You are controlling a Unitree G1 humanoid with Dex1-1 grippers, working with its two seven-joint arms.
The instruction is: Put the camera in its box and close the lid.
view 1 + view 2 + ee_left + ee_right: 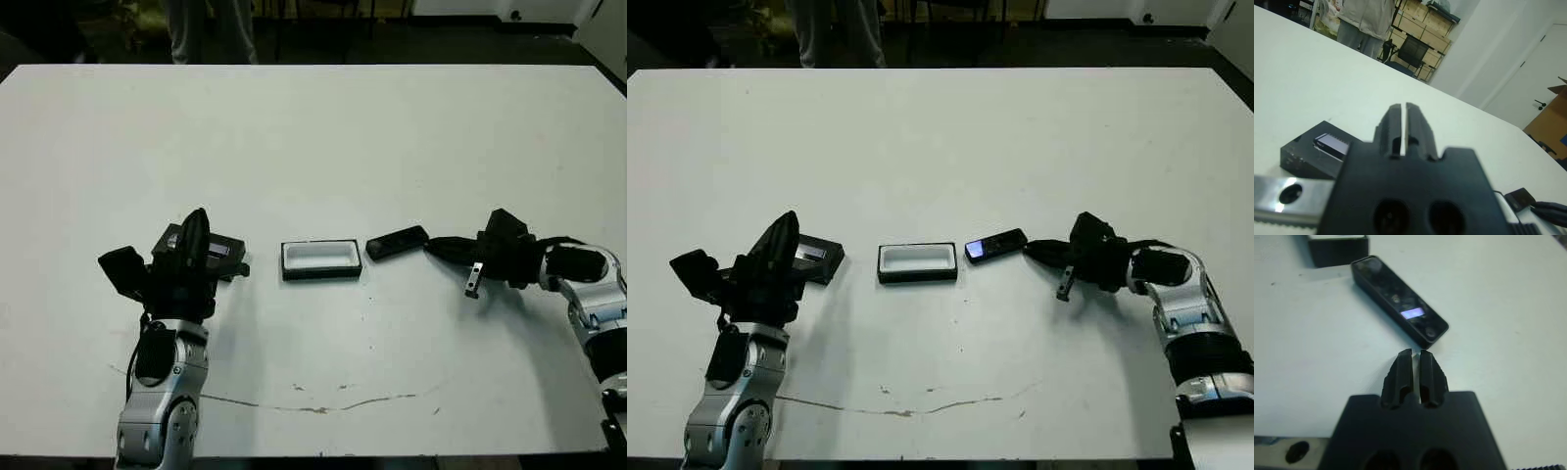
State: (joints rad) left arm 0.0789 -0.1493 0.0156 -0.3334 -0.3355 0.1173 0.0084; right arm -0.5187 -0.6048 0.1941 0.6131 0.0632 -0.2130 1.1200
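The box (321,259), a shallow black tray with white lining, lies open at the table's middle front. Just to its right lies the slim black camera (397,242), flat and slightly angled, a bluish patch on its face (1398,298). My right gripper (1416,353) is shut on nothing, its tips a short way from the camera's near end (431,247). The lid (813,257) rests flat left of the box, glossy strip up. My left gripper (1402,106) is shut and empty, raised close beside the lid (1312,152) and partly hiding it in the head views.
A person (206,29) stands beyond the table's far edge, with a chair and shelves of cartons behind (1415,49). A thin dark scratch (294,403) runs along the table near its front edge. White tabletop (313,147) stretches behind the objects.
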